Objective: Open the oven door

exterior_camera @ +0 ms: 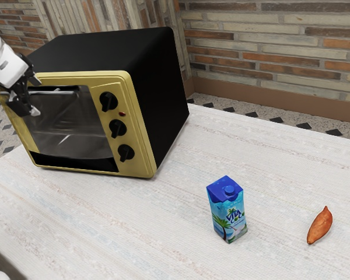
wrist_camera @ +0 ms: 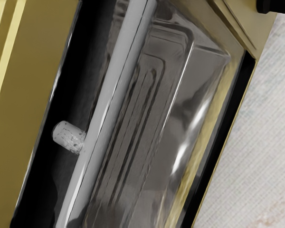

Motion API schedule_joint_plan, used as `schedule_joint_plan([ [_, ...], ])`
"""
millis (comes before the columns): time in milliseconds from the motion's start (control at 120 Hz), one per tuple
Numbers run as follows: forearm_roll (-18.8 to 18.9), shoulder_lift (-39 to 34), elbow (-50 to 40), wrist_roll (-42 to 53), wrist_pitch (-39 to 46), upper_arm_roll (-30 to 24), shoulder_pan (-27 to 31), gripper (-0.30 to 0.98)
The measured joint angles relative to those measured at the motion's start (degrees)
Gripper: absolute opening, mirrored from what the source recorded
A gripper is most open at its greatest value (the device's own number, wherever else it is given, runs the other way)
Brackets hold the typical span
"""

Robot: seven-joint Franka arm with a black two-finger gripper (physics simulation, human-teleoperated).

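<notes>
1. Oven door (exterior_camera: 70,125): front of oven (exterior_camera: 154,87), on tabletop (exterior_camera: 163,227).
2. End effector (exterior_camera: 28,109) beside handle (wrist_camera: 107,104); you cannot tell whether apart or together.
3. Judged step: engaging handle. Next: confirm purchase, pull outward.

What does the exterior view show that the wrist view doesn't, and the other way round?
Exterior view: the blue Vita Coco carton, a reddish-orange tapered item, the brick wall, the oven's black side, all three knobs, and the gripper by the door's upper part.

Wrist view: a short pale stub beside the handle bar, and long grooved lines in or behind the glass.

Both: the gold oven front, the door glass, at least one dark knob and the whitish tabletop.
</notes>
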Motion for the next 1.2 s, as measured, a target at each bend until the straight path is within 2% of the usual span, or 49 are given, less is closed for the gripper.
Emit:
schedule_joint_plan([
  [467, -1.1, 1.5, -1.5, 7.6, 1.9, -0.1, 0.0, 0.69],
  [550, -1.6, 0.5, -4.5, 8.5, 2.3, -0.4, 0.4, 0.78],
  [575, -1.8, 0.1, -5.6, 8.7, 2.4, -0.6, 0.6, 0.88],
  [617, -2.0, -1.7, -8.2, 9.1, 2.8, -1.0, 0.8, 0.92],
  [642, -1.7, -5.3, -11.8, 9.2, 3.2, -2.0, 1.3, 0.86],
  [675, 0.7, -12.5, -18.7, 9.0, 3.7, -4.8, 3.3, 0.63],
  [683, 1.5, -14.7, -20.7, 8.8, 3.8, -5.6, 4.0, 0.54],
  [692, 2.2, -17.5, -23.2, 8.6, 3.8, -6.7, 4.7, 0.38],
  [700, 2.4, -20.3, -25.7, 8.3, 3.8, -7.8, 5.4, 0.16],
  [708, 2.6, -23.3, -28.3, 8.1, 3.8, -9.1, 5.9, 0.18],
  [717, 3.4, -26.0, -30.6, 7.9, 3.8, -10.2, 5.3, 0.41],
  [733, 5.9, -31.6, -35.5, 7.5, 3.6, -12.4, 4.1, 0.39],
  [775, 11.1, -48.6, -49.2, 6.3, 1.9, -21.8, 2.0, 0.46],
  [800, 13.3, -56.4, -54.5, 5.6, 0.4, -25.8, 0.5, 0.49],
  [833, 15.7, -62.7, -56.4, 4.8, -1.9, -28.4, -1.9, 0.53],
  [867, 17.5, -64.7, -51.8, 4.0, -3.9, -29.4, -3.3, 0.56],
  [883, 18.1, -63.5, -46.8, 3.6, -4.7, -29.3, -3.7, 0.57],
  [917, 17.1, -53.4, -30.6, 2.8, -6.6, -27.3, -4.9, 0.59],
  [975, 12.8, -26.1, 0.1, -0.1, -12.7, -25.0, -5.9, 0.62],
  [1017, 8.9, -10.8, 13.5, -3.7, -17.4, -23.0, -6.2, 0.63],
  [1058, 5.4, -1.2, 19.7, -7.2, -21.1, -21.6, -6.2, 0.64],
  [1108, 1.2, 6.4, 21.6, -11.0, -24.6, -21.0, -5.2, 0.65],
  [1200, -3.6, 11.7, 22.5, -17.6, -29.1, -20.7, -3.9, 0.67],
])
